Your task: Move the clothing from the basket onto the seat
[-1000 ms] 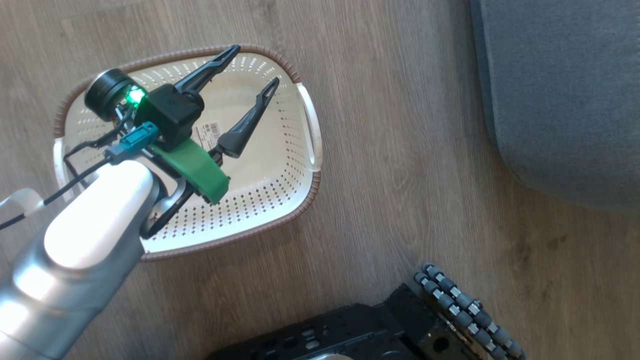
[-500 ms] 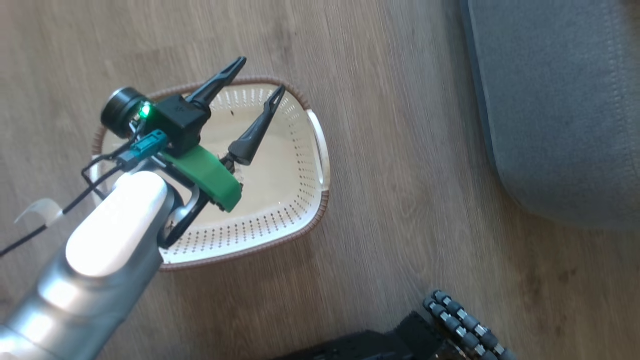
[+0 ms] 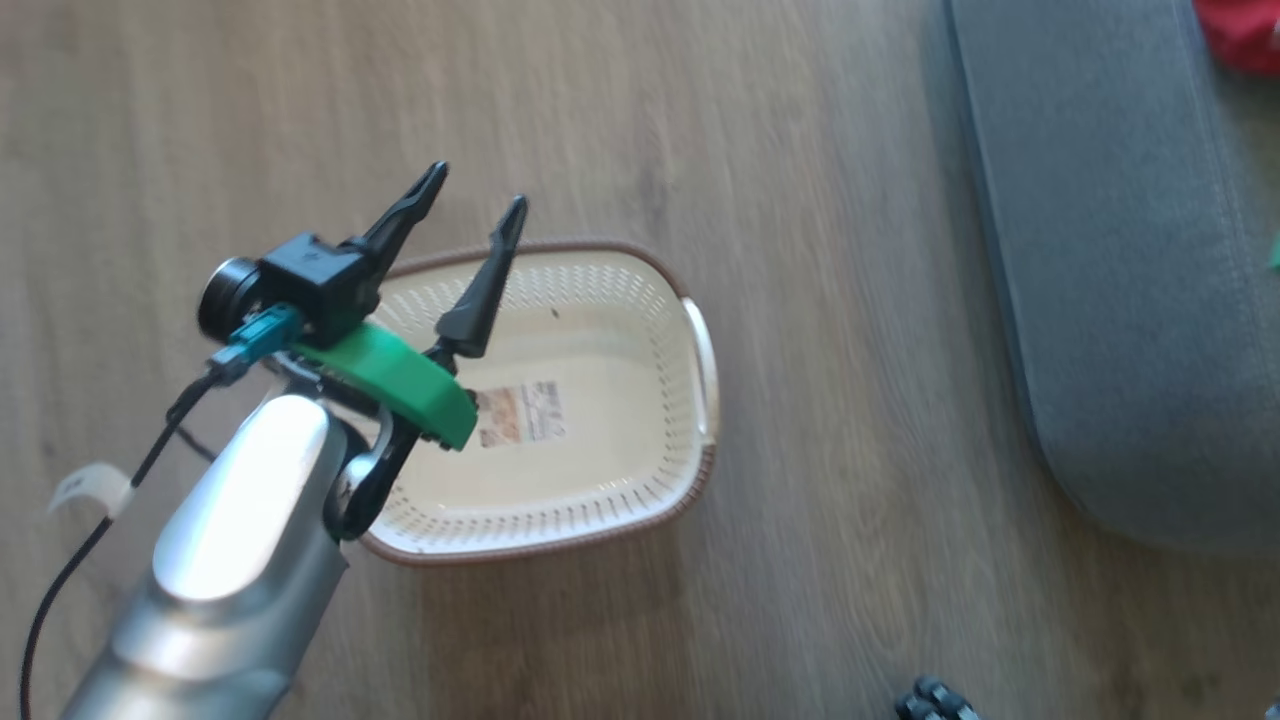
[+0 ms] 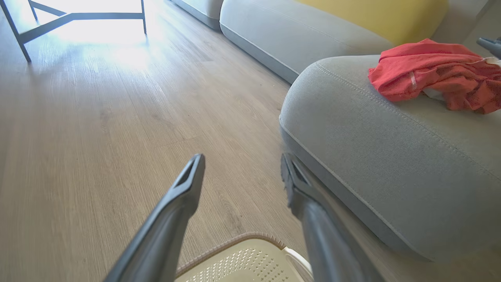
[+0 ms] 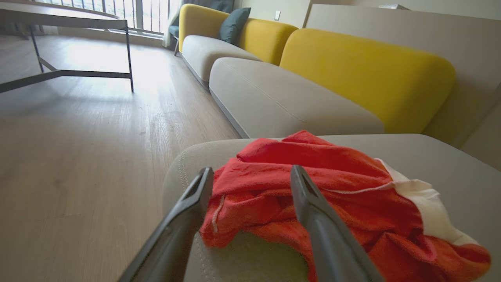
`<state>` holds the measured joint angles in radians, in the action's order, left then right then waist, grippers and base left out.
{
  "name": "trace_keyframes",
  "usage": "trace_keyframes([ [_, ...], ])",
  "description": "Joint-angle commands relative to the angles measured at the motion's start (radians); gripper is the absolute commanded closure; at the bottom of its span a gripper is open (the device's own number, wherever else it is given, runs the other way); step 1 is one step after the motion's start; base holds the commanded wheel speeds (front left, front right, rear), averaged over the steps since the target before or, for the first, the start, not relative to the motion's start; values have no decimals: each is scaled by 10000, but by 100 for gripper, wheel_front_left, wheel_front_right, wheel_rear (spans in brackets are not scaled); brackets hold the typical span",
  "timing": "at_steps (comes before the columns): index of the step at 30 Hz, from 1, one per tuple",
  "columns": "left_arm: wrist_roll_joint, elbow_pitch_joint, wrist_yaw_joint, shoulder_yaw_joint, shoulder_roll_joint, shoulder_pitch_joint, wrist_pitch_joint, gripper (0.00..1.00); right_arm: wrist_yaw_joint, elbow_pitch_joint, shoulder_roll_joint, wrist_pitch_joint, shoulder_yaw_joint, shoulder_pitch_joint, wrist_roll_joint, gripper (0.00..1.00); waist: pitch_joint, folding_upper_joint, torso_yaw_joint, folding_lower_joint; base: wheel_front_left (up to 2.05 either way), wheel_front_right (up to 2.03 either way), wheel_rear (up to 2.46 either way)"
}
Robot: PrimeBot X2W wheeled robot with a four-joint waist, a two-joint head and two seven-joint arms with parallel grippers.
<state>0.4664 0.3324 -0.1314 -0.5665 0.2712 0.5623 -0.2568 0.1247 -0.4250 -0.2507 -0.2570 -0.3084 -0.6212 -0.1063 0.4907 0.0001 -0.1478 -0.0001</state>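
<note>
**A:** Head view: left hand (image 3: 479, 186) is spread wide with nothing in it. It hangs over the left end of the basket (image 3: 640, 300), tips reaching past the far rim. The basket sits on the floor (image 3: 800, 150), bare inside apart from its label (image 3: 520, 415).

**B:** What's changed from a second ago?

**A:** The whole frame has shifted, so that's the camera moving, not the basket. The label was behind the hand and is now exposed. A bit of red clothing (image 3: 1245, 30) has come into the top-right corner, lying on the seat (image 3: 1100, 300).

**B:** Left wrist view?

**A:** The fingers are apart with nothing between them, pointing across the floor towards the seat's rounded corner. The basket rim shows at the bottom edge. The clothing is crumpled on top of the seat, well apart from the basket.

**B:** Right wrist view?

**A:** Right hand (image 5: 251, 169) is also fully spread and holds nothing. Its fingers stand either side of the near edge of the clothing; I can't tell whether they touch it. The heap rests on the seat, white trim to the right.

**B:** So where does that leave the task?

**A:** My read is that the transfer is done. What's left is backing the right hand off without snagging the fabric.
</note>
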Motion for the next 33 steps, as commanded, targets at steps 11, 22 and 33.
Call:
trace_keyframes([
  [11, -627, -43, 8, 2558, -603, -1040, -49, 0, 60, 1744, 898, -47, 2046, 1260, -23, 0, -1752, -1, 1517, 1, 0, 0, 0],
  [22, -1554, -33, 8, 4405, -1122, -2053, -49, 0, 60, 1371, 1179, -47, 3343, 1843, -629, 0, -2770, -1, 2060, 1, 0, 0, 0],
  [33, -1971, -307, 8, 5408, -1372, -3033, -49, 0, 60, 1145, 1465, -47, 3601, 3103, -800, 0, -3327, -1, 2084, 1, 0, 0, 0],
])
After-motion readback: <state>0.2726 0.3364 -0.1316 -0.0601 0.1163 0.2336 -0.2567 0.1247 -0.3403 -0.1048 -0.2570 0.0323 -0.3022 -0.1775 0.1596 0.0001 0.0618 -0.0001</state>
